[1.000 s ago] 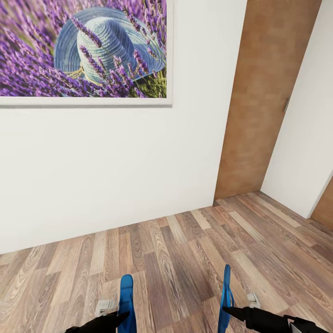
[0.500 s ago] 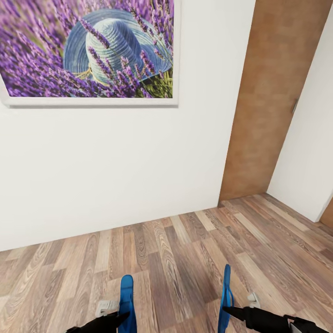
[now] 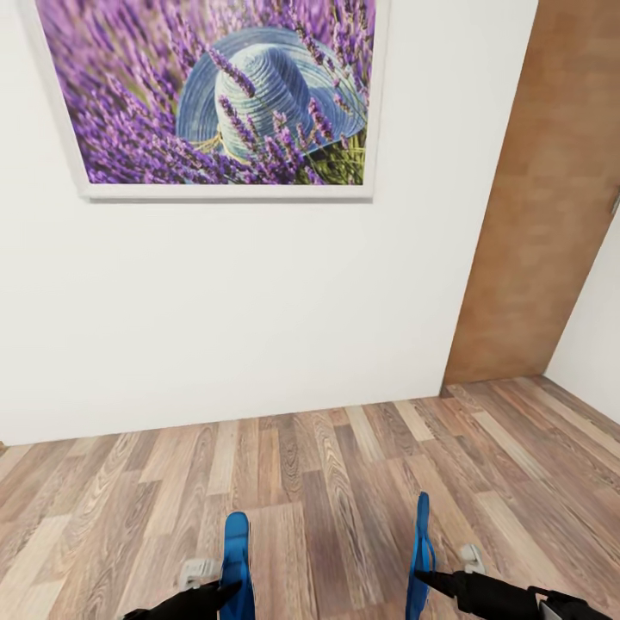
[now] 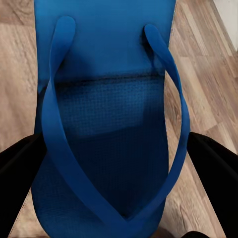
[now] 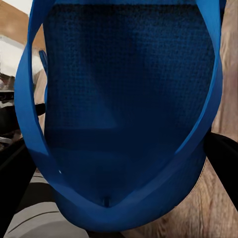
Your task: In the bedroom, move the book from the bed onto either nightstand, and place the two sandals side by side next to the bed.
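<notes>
Right at the bottom of the head view, both arms are poking in with a flip-flop each. The left claw (image 3: 211, 592) has its dark fingers clamped on the left sandal (image 3: 235, 564), which sticks out ahead of it, footbed facing up and pointing away from the robot. From the left wrist view that same sandal (image 4: 106, 124) sits between the two black fingers (image 4: 17, 178), the blue toe strap making a V over the textured footbed, wood floor underneath. The right claw (image 3: 430, 579) is closed on the right sandal (image 3: 420, 551), but this one is turned on its edge, so from the head it looks like a thin blue blade sticking forward. In the right wrist view the right sandal (image 5: 126, 114) is super close to the camera, strap looping around the footbed, a dark finger (image 5: 223, 153) at the side. The two sandals are held well apart, both up off the wood-plank floor (image 3: 344, 482). Past them the floor runs out to a white wall (image 3: 241, 319). There's a brown door (image 3: 542, 224) off to the right, and high on the wall hangs a picture (image 3: 224, 95) of purple lavender with a blue straw hat in it.
</notes>
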### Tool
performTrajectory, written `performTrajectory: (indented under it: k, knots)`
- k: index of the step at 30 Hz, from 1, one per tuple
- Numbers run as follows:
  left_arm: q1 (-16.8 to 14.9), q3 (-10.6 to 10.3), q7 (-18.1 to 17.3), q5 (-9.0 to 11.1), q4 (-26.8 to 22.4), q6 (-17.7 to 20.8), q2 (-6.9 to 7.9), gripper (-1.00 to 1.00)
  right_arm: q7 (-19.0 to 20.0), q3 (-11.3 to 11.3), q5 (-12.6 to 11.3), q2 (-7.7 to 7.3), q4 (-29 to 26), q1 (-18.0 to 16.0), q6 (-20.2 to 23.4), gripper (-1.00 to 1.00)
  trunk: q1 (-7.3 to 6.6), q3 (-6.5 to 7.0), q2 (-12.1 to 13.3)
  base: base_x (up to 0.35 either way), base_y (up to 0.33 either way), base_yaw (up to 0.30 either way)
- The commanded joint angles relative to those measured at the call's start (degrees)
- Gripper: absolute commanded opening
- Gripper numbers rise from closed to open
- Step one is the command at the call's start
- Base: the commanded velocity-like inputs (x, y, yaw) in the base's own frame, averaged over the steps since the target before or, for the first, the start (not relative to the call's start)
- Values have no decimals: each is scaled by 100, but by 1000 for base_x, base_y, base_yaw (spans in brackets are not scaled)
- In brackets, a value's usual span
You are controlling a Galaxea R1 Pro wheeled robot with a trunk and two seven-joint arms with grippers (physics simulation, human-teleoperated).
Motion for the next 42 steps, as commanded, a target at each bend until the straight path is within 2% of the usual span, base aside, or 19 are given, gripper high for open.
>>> performTrajectory:
  k: [1,42]
  knots:
    - [-6,13,-23,19,7,16,-1,-100,20,46,-57,-3,-3,-1,36,-100,-1,-3,-2,0,0,270]
    - [-6,11,-23,28,69,14,-13,-100,16,46,-50,-3,-3,-1,33,-100,-1,111,-2,0,0,270]
